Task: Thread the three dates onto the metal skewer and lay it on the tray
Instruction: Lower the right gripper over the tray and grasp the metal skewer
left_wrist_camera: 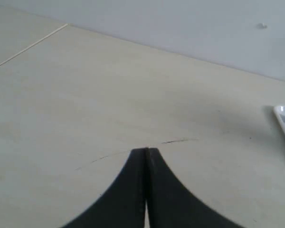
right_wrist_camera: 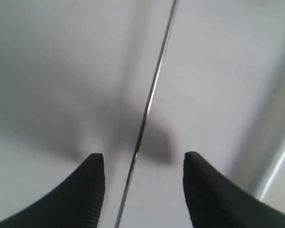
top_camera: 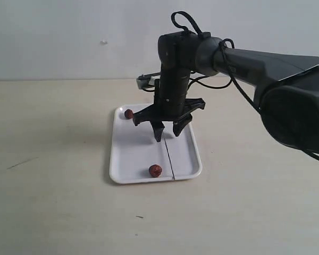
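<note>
Dates (top_camera: 155, 170) (top_camera: 128, 113): 2 on tray (top_camera: 133, 154) w/ 1 skewer (top_camera: 170, 159); R end effector (top_camera: 168, 136) agape, empty; L end effector (left_wrist_camera: 146, 151) closed.

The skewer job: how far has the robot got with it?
Barely begun. Nothing is threaded: the skewer lies bare on the tray, one date loose near the front rim, another date at a far corner; a third isn't visible. The right hand hangs open with the skewer between its fingers. The left hand is shut, over the table. Threading and laying down remain.
</note>
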Robot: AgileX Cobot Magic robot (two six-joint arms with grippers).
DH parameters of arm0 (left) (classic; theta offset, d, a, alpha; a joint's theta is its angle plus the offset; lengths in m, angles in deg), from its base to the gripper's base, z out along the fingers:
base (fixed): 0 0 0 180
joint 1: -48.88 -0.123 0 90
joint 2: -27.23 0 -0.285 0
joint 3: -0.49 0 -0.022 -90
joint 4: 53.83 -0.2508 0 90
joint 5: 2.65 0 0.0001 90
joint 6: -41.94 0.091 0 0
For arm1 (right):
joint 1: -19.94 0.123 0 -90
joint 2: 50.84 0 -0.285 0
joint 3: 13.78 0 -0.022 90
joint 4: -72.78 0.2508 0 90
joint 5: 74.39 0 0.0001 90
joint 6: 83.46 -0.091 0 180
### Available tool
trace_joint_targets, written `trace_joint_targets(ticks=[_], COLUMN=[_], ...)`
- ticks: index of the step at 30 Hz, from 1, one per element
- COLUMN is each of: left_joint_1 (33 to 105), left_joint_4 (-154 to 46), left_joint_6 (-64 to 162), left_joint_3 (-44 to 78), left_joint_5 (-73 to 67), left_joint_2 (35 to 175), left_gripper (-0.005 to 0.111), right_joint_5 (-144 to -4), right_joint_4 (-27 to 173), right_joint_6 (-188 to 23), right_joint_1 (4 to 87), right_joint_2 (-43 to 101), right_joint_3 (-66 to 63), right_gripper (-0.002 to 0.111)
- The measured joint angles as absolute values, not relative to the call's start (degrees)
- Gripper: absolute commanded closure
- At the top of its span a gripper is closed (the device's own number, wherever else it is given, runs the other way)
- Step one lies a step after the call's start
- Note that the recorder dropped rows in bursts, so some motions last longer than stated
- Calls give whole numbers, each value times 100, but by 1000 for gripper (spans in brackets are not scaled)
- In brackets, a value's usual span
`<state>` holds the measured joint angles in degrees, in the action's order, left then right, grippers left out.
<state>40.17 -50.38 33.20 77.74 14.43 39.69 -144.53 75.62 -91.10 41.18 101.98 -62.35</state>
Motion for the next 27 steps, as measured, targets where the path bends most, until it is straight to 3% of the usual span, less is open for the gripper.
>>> trace_joint_targets(ticks=[22,24,27], left_joint_1=[4017,4017,4017], left_joint_4=[-5038,-5038,-5038], left_joint_6=[3320,3320,3320], left_joint_3=[7774,7774,7774], left_joint_5=[1443,1443,1443], left_joint_2=[3969,3969,3969], left_gripper=[107,107,107], right_joint_5=[-14453,-14453,-14453], right_joint_4=[7849,7849,7849], right_joint_6=[-9176,-9176,-9237], right_joint_1=[4118,4118,4118], right_joint_2=[10290,10290,10290], right_joint_3=[-6248,-6248,-6248], right_gripper=[62,68,93])
